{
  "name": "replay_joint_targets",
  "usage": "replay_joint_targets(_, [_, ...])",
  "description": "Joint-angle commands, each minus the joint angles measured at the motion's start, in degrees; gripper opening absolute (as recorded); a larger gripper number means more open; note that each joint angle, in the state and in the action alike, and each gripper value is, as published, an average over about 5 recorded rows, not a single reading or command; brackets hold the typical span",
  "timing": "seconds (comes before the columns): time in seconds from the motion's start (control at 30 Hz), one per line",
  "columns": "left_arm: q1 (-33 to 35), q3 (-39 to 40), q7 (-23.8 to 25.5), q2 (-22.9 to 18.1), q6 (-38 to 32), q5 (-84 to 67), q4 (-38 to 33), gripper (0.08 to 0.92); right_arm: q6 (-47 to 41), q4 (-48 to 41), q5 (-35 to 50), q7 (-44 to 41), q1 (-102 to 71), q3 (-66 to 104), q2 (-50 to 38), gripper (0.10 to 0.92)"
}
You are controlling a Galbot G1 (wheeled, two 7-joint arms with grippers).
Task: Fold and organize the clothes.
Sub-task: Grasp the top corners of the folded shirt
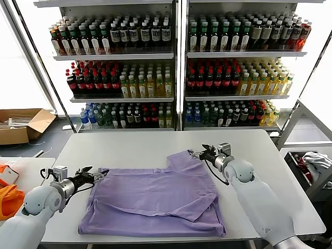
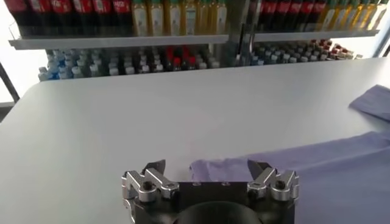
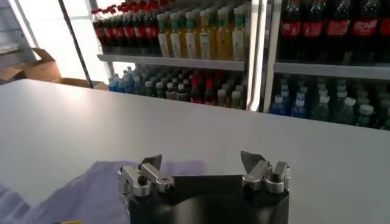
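Observation:
The lavender T-shirt (image 1: pixel 155 197) lies spread on the white table (image 1: pixel 129 148), one sleeve reaching toward the far right. My left gripper (image 1: pixel 95 174) is open, just off the shirt's far-left corner; that corner shows between its jaws in the left wrist view (image 2: pixel 244 167). My right gripper (image 1: pixel 203 153) is open at the shirt's far sleeve tip, and the fabric (image 3: pixel 103 182) lies beside its jaws in the right wrist view. Neither gripper holds anything.
Shelves of drink bottles (image 1: pixel 176 67) stand behind the table. An orange bag (image 1: pixel 9 199) sits on a side surface at the left, a cardboard box (image 1: pixel 21 124) on the floor beyond it. A bin with cloth (image 1: pixel 311 163) stands at the right.

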Motion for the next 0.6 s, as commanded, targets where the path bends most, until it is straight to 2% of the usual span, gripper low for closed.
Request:
replay_joint_targets(0.03, [-4.24, 3.77, 0.95, -0.62, -0.08, 0.08, 5.38, 0.822, 0.33, -8.62, -0.42, -1.05, 5.27, -3.95, 2.24, 0.801])
replay_joint_targets(0.17, [-4.18, 4.02, 1.28, -1.15, -0.04, 0.11, 5.38, 0.771, 0.32, -7.76, -0.08, -1.41, 4.72, -5.04, 1.61, 0.698])
replay_joint_targets(0.37, [-2.86, 3.91, 1.7, -1.21, 0.26, 0.1, 4.03, 0.603, -0.44, -4.54, 1.3, -1.38, 3.0, -4.96, 0.76, 0.525])
replay_joint_targets(0.6, [-1.45, 3.44, 1.88, -1.15, 0.4, 0.06, 2.76, 0.395, -1.91, 3.62, 3.16, -0.69, -1.82, -2.89, -0.99, 0.325])
